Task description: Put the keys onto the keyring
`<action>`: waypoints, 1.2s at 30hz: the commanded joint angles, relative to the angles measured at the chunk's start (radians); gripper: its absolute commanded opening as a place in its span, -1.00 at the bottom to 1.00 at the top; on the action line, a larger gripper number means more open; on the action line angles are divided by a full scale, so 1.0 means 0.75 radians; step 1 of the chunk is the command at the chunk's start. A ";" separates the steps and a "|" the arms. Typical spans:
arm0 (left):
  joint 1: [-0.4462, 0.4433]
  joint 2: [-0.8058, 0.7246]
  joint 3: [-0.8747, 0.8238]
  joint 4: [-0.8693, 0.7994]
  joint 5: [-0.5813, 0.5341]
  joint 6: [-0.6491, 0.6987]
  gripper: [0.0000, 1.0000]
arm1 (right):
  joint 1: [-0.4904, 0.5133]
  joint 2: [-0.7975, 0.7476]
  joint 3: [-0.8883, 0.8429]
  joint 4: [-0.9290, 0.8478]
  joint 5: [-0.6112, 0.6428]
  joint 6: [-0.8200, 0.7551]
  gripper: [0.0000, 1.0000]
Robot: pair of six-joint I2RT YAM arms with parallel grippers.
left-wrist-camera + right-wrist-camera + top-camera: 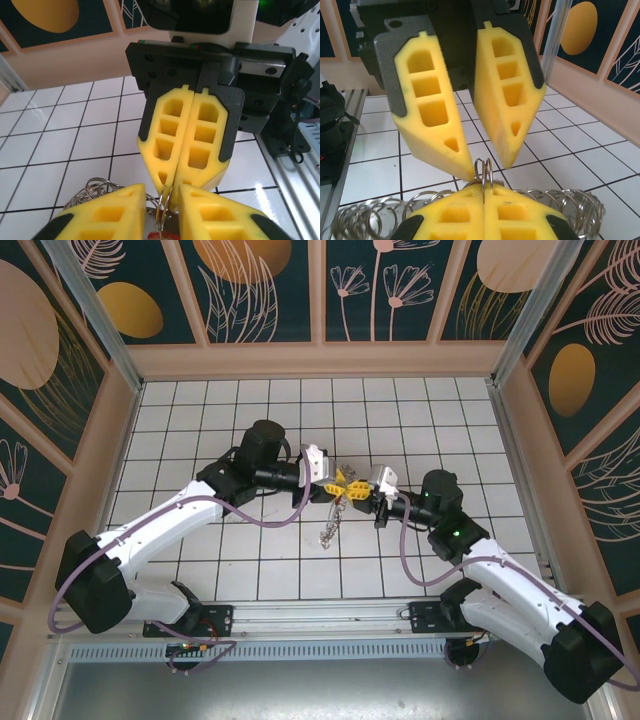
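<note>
Clamping a loop of the keyring (328,528), the right gripper (484,192) is closed; the left gripper (485,167), at its 9 o'clock, straddles that loop, slightly parted. The overhead view adds the rest of it trailing toward 7 o'clock over the worktop (250,560).

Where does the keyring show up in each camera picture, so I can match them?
Top external: the keyring is at centre, a silvery chain just below the right gripper.
Left wrist: loops at the bottom, left of centre.
Right wrist: along the bottom edge, one loop standing up at centre.
Shared landmark: the right gripper, shut on one loop; mid-frame in left wrist, bottom centre in its own.
</note>
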 commanded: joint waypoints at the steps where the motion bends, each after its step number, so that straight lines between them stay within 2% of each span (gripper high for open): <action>1: -0.003 0.009 0.013 0.035 0.062 -0.007 -0.63 | 0.012 0.000 -0.014 0.140 -0.037 0.033 -1.00; 3: -0.003 0.019 0.018 0.018 0.052 0.007 -0.62 | 0.011 0.000 -0.016 0.147 -0.050 0.031 -1.00; 5: -0.003 0.021 0.017 -0.002 0.012 0.021 -0.40 | 0.010 -0.004 -0.015 0.141 -0.057 0.024 -1.00; 6: -0.004 0.021 0.016 -0.012 -0.003 0.023 -0.35 | 0.010 -0.009 -0.016 0.141 -0.054 0.023 -1.00; 18: -0.005 0.026 0.019 -0.164 -0.007 0.108 -0.31 | 0.011 -0.016 -0.049 0.195 -0.039 0.019 -1.00; 20: -0.004 0.021 0.015 -0.151 0.016 0.111 -0.45 | 0.011 -0.008 -0.045 0.198 -0.050 0.019 -1.00; 23: -0.004 0.034 0.032 -0.136 0.038 0.101 -0.84 | 0.011 0.000 -0.043 0.204 -0.059 0.014 -1.00; 25: -0.005 0.041 0.050 -0.157 0.020 0.114 -1.00 | 0.011 -0.005 -0.041 0.189 -0.055 -0.001 -1.00; 27: -0.005 0.043 0.064 -0.184 -0.008 0.127 -1.00 | 0.011 -0.008 -0.010 0.098 -0.047 -0.060 -1.00; 29: -0.003 0.036 0.081 -0.226 -0.025 0.153 -1.00 | 0.007 0.001 0.075 -0.159 -0.019 -0.227 -1.00; 30: -0.005 0.031 0.088 -0.239 -0.042 0.155 -1.00 | 0.008 0.013 0.119 -0.274 0.007 -0.301 -0.95; 31: -0.005 0.027 0.096 -0.254 -0.071 0.157 -1.00 | 0.005 0.024 0.168 -0.407 0.037 -0.391 -0.78; 33: -0.003 0.030 0.124 -0.319 -0.115 0.191 -1.00 | 0.002 0.049 0.245 -0.611 0.094 -0.519 -0.67; 36: -0.004 0.056 0.179 -0.439 -0.172 0.261 -1.00 | 0.003 0.083 0.324 -0.782 0.141 -0.633 -0.55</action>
